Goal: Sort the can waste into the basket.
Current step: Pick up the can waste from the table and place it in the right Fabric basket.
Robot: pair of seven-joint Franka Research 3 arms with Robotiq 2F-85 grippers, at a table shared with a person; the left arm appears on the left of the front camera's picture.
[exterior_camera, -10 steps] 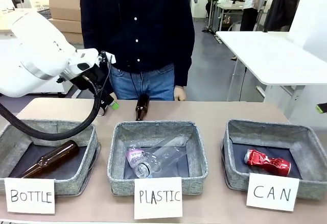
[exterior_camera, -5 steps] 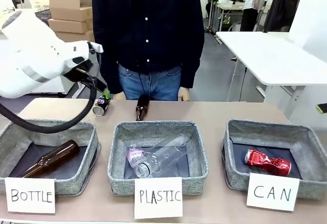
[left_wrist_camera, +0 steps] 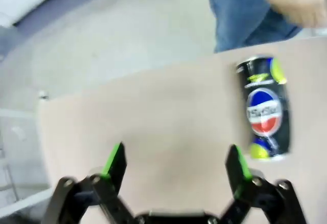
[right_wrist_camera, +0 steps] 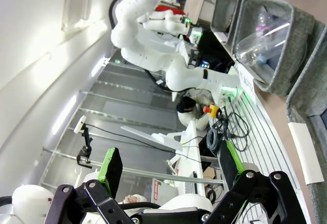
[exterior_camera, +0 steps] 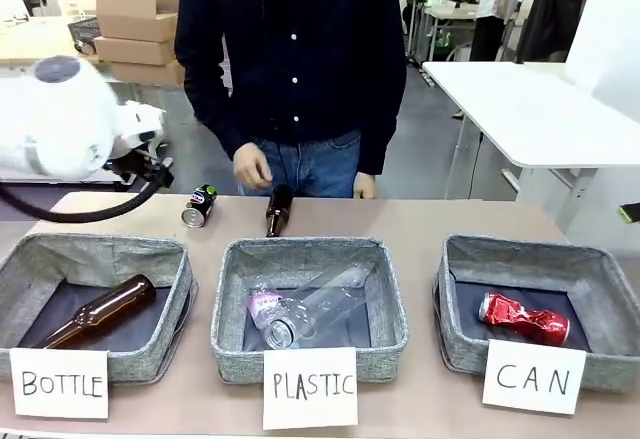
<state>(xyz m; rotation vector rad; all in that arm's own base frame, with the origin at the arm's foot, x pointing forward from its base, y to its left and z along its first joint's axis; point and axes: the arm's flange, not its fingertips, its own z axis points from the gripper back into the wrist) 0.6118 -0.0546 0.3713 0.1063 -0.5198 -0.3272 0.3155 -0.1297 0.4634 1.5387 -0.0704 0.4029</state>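
The dark can (exterior_camera: 200,205) lies on its side on the table behind the BOTTLE basket, untouched. In the left wrist view that same can (left_wrist_camera: 264,114) is up and to the right of my left gripper (left_wrist_camera: 175,163), which is open with only bare table between its fingers. The red can (exterior_camera: 523,317) lies inside the grey basket (exterior_camera: 610,289) carded CAN at the right. My right gripper (right_wrist_camera: 168,164) is open and holds nothing, facing out into the room. The left arm (exterior_camera: 70,129) sits at the far left; its gripper is visible in the front view.
A brown bottle (exterior_camera: 277,209) lies on the table behind the PLASTIC basket (exterior_camera: 230,309), which holds a clear bottle (exterior_camera: 310,309). The BOTTLE basket (exterior_camera: 20,269) holds another brown bottle (exterior_camera: 100,311). A person stands at the far side, one hand (exterior_camera: 250,167) above the table.
My left arm has drawn back to the left, away from the dark can, which now lies in plain sight on the table. The person's hand has come forward.
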